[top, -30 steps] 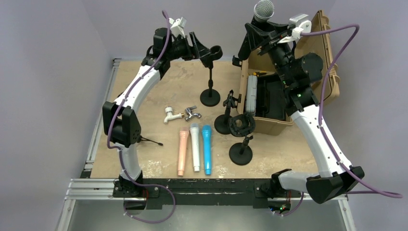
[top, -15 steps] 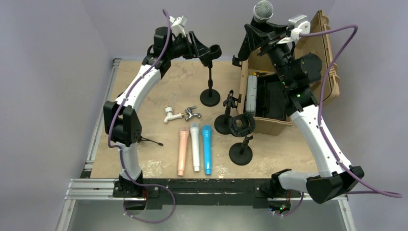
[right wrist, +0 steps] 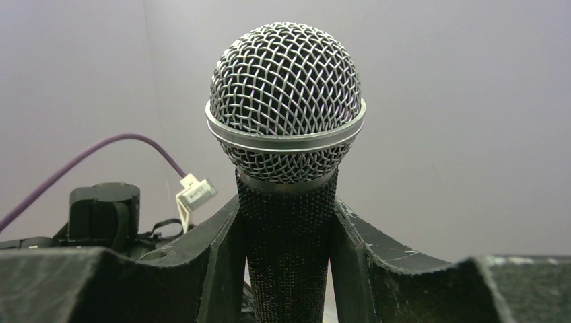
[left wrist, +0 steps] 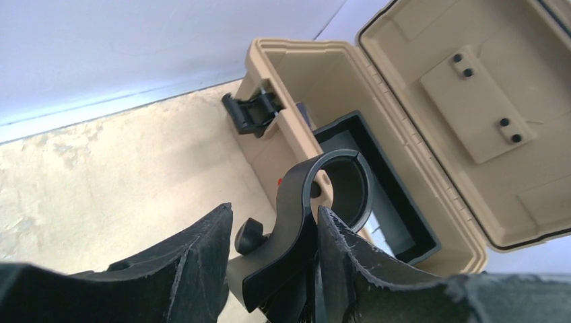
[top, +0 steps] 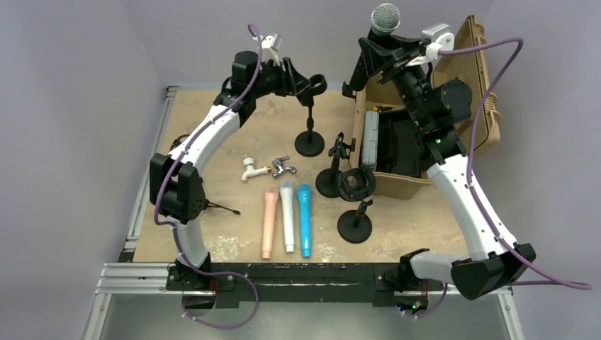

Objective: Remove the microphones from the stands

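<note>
The black microphone with a silver mesh head (top: 386, 17) is up in the air at the back, above the open case, clear of every stand. My right gripper (top: 388, 47) is shut on its handle; in the right wrist view the microphone (right wrist: 286, 101) stands upright between my right gripper's fingers (right wrist: 286, 210). The black stand (top: 310, 117) stands at the back middle of the table with its clip (left wrist: 323, 195) holding nothing. My left gripper (top: 306, 79) is closed around the clip's base; in the left wrist view the clip sits between its fingers (left wrist: 273, 210).
An open tan case (top: 476, 85) stands at the back right. Two more black stands (top: 354, 225) (top: 329, 181) stand in front of it. Pink (top: 268, 223), white (top: 288, 216) and blue (top: 305, 219) microphones lie side by side, with two small taps (top: 268, 168) behind them.
The left arm's wrist has shifted right and slightly down, still at the stand's clip. The right gripper has kept the microphone raised, almost still.
</note>
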`<state>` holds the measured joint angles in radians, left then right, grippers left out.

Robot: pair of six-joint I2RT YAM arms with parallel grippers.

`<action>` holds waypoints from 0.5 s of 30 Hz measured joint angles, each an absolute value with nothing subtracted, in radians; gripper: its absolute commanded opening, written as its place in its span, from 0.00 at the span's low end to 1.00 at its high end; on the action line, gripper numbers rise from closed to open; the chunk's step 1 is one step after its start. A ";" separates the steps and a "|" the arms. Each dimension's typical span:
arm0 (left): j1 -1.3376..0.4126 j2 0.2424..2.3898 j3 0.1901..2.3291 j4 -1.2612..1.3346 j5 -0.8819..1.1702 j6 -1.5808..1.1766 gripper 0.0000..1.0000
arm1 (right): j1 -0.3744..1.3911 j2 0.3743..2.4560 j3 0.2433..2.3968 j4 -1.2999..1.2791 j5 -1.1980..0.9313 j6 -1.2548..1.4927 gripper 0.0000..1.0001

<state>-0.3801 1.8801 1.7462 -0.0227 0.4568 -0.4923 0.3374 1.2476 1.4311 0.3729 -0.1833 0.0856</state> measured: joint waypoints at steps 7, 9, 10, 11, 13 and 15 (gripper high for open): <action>-0.383 1.889 1.669 0.003 0.424 -0.470 0.46 | 0.337 1.248 1.431 0.374 -0.199 0.086 0.00; -0.384 1.902 1.668 0.004 0.418 -0.465 0.45 | 0.337 1.248 1.431 0.374 -0.202 0.086 0.00; -0.384 1.908 1.666 0.003 0.416 -0.461 0.45 | 0.337 1.248 1.431 0.374 -0.202 0.086 0.00; -0.385 1.917 1.662 -0.004 0.412 -0.455 0.46 | 0.337 1.248 1.431 0.374 -0.202 0.086 0.00; -0.387 1.945 1.645 0.000 0.421 -0.462 0.46 | 0.337 1.248 1.431 0.374 -0.202 0.086 0.00; -0.388 1.948 1.648 0.009 0.416 -0.461 0.46 | 0.337 1.248 1.431 0.374 -0.203 0.087 0.00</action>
<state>-0.3878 1.9476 1.6482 0.0090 0.4164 -0.4606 0.3374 1.2476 1.4311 0.3740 -0.2028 0.0868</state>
